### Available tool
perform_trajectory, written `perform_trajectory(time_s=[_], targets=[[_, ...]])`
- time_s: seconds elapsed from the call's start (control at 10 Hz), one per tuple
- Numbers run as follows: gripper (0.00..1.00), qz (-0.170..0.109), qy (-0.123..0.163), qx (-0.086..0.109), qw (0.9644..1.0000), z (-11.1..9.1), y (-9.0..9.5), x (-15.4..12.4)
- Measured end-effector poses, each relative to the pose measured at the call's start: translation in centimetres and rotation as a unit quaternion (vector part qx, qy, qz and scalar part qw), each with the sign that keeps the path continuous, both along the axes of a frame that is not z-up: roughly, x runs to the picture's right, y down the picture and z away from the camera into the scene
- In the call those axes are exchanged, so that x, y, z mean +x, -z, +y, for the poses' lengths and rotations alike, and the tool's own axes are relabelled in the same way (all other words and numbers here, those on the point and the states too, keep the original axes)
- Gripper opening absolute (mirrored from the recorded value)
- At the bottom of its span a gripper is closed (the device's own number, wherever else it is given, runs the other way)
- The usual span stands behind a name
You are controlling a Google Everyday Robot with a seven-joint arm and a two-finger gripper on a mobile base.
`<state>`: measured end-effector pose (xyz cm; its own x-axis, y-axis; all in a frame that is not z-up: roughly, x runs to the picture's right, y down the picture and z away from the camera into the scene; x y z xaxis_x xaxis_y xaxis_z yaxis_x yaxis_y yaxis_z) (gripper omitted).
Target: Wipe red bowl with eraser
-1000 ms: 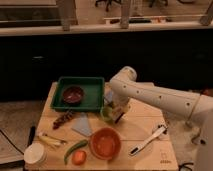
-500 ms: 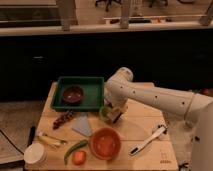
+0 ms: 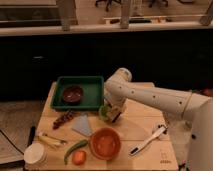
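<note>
Eraser sits pinched between my gripper's fingers, just off the green tray's front corner; red bowl lies nearer the camera, slightly leftward in view; I'd travel that way.

No readable text anywhere, none on gripper beside green tray.
</note>
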<state>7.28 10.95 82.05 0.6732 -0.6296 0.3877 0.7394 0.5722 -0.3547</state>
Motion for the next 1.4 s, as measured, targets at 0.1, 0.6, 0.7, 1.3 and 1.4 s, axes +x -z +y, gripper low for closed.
perform_trajectory(time_s=[0.1,0.6,0.7,1.3,1.4], targets=[[0.0,-0.009,0.002,-0.002,1.0,0.5,0.7,0.0],[0.0,-0.053,0.01,-0.011,0.9985,1.5,2.4,-0.4],[0.0,-0.063,0.015,-0.018,0.9977,2.0,2.5,-0.8],[0.0,-0.072,0.039,-0.05,0.9954,5.7,2.7,-1.8],[0.0,-0.073,0.041,-0.054,0.995,6.5,2.8,-1.9]])
